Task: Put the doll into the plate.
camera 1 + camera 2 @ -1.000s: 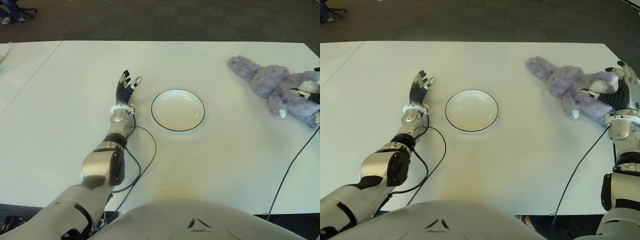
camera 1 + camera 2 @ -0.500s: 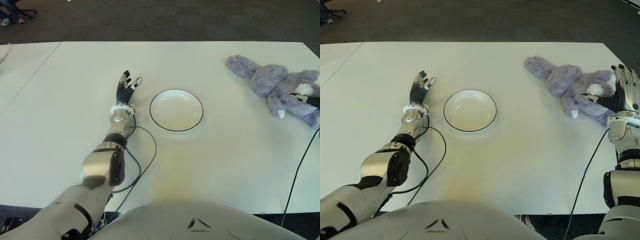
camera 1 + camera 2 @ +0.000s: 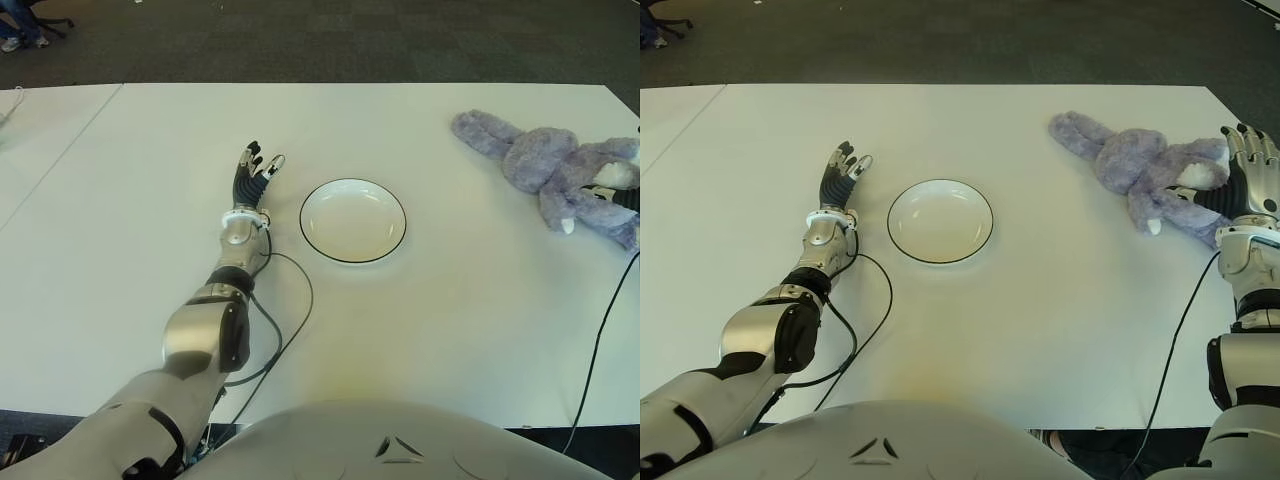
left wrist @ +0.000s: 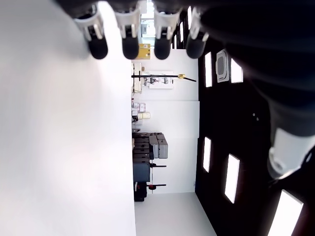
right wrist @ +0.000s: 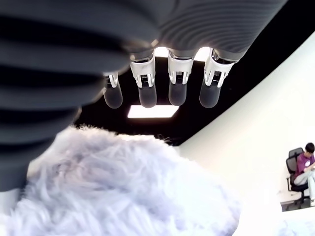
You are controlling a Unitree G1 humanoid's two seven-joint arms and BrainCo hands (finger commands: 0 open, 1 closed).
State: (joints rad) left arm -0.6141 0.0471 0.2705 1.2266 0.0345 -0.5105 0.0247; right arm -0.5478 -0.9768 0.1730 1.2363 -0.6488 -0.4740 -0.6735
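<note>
The doll (image 3: 1145, 170), a purple plush rabbit, lies flat on the white counter (image 3: 1040, 300) at its far right, not in either hand. Its long axis runs on a diagonal: one long ear or limb reaches toward the far left, toward the counter's middle, and the bulk of the body trails toward the near right edge. A white patch shows at its right end, and a small white-tipped paw points toward the robot.

The right hand (image 3: 1250, 175) is at the doll's right end, upright, palm toward the plush. In the right wrist view its fingers (image 5: 177, 83) are straight and spread above the purple fur, closed on nothing; whether the palm touches the fur I cannot tell.

The plate (image 3: 940, 221), a round white dish with a dark rim, sits near the counter's middle, well apart from the doll and to its left. It holds nothing.

The left hand (image 3: 843, 170) shows just left of the plate, a gap between them, its arm stretched forward over the counter. Its fingers (image 4: 130, 34) are extended side by side and hold nothing, as the left wrist view shows. A black cable (image 3: 875, 310) loops on the counter beside the left forearm, and another cable (image 3: 1170, 340) runs from the right wrist toward the near edge. Dark carpet (image 3: 940, 40) lies beyond the counter's far side.
</note>
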